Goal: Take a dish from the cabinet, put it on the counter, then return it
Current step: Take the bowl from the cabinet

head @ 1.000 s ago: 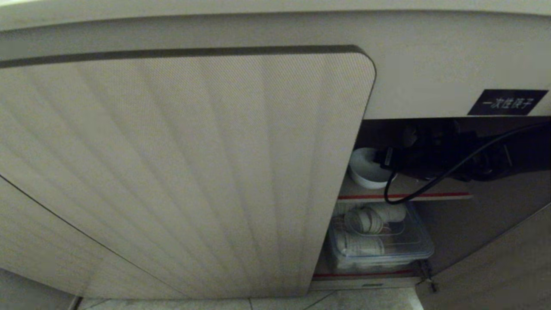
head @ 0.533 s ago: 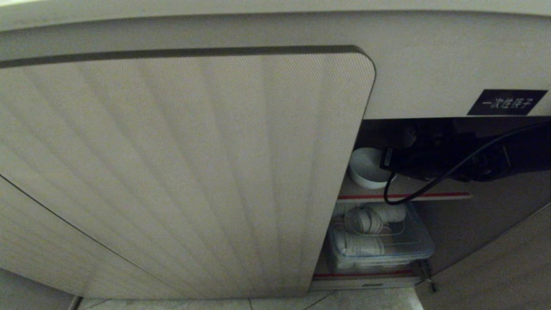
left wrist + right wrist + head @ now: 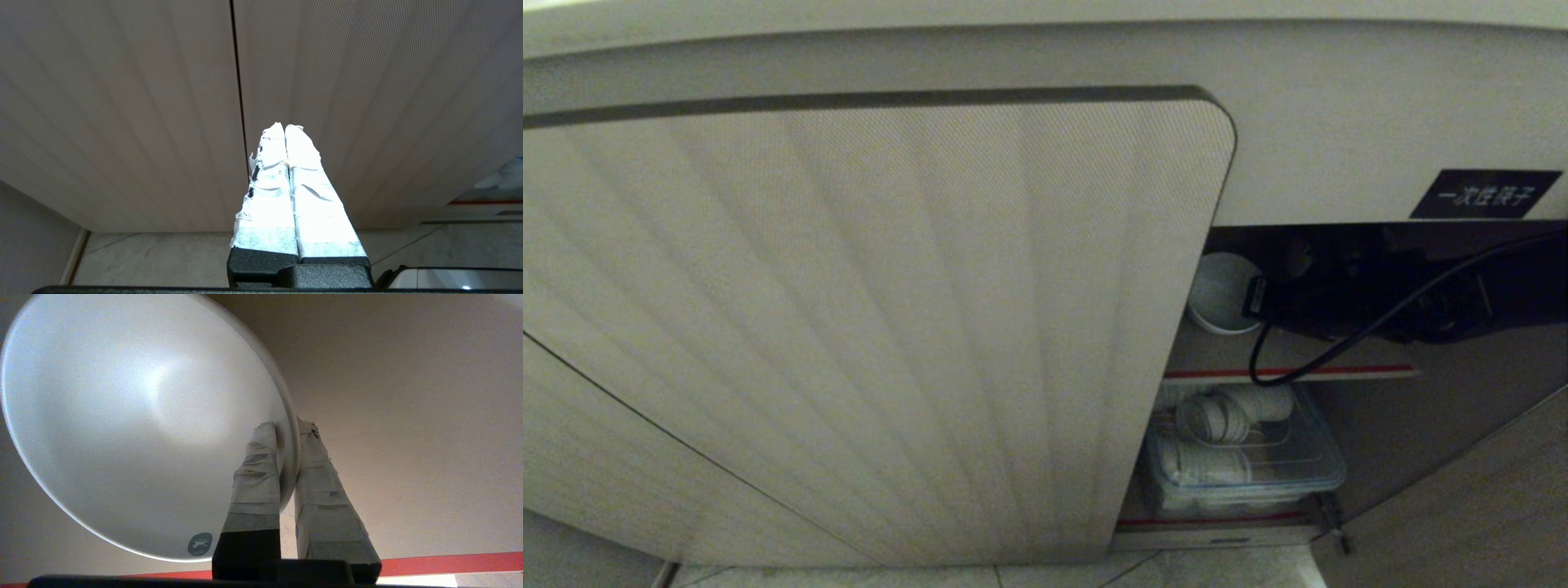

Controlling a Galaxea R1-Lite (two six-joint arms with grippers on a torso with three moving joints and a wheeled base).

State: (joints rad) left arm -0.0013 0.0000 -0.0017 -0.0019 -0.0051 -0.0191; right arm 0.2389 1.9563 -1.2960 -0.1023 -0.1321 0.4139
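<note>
**A:** ok so what's the layout? biggest stuff first pls

**B:** Biggest thing by far is the ribbed cabinet door (image 3: 874,327), fills most of the head view, rounded corner at its upper right. Its right edge is the left border of the open cabinet (image 3: 1339,139) bay. Above it all runs the rounded front edge of the counter (image 3: 1045,15). A second door (image 3: 1462,506) angles in from the lower right, so the opening narrows toward the bottom.

**A:** and inside?

**B:** Brown shelf with a red front edge (image 3: 1290,372). Under it a clear plastic bin (image 3: 1250,465) with white rolled-up stuff in it, can't tell what. Black label with white characters (image 3: 1486,194) sits above the opening.

**A:** where's the bowl?

**B:** The white bowl (image 3: 1218,304) is at the left of the upper bay, just beside the door edge, tilted so its inside faces outward, base clear of the shelf. Not much room between it and that door edge. The right gripper (image 3: 286,430) reaches in from the right, pinched tight on the rim: one taped finger inside, one outside. Its black cable (image 3: 1307,367) droops over the shelf edge.

**A:** left arm?

**B:** The left gripper (image 3: 284,127) is parked low in front of the doors, fingers pressed together, holding nothing, floor tile (image 3: 163,257) below.
</note>
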